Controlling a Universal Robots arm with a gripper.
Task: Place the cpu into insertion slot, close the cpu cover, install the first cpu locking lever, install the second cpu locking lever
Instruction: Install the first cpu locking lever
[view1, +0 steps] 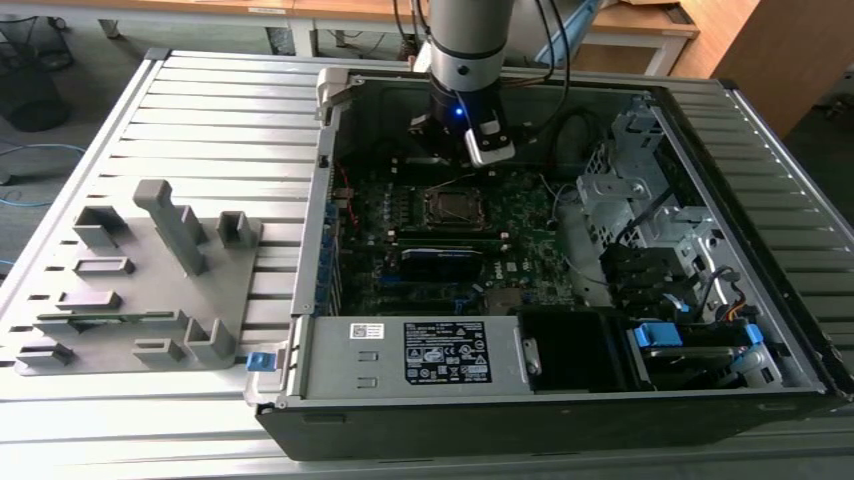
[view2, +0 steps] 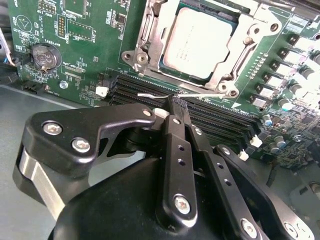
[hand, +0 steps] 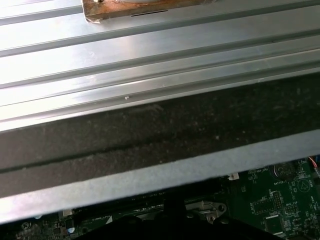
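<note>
The arm hangs straight down into the open computer case (view1: 694, 330), its gripper (view2: 172, 102) just beside the insertion slot (view2: 200, 42). The jaws are clenched together, grasping nothing, tips near a thin wire lever (view2: 165, 93). The cpu (view2: 199, 41) lies seated in the slot, the cpu cover (view2: 150, 35) framing it.

Robotics lab: slatted aluminium worktable (view1: 200, 110), opened computer case (view1: 561, 400), wooden desks (view1: 641, 25).
</note>
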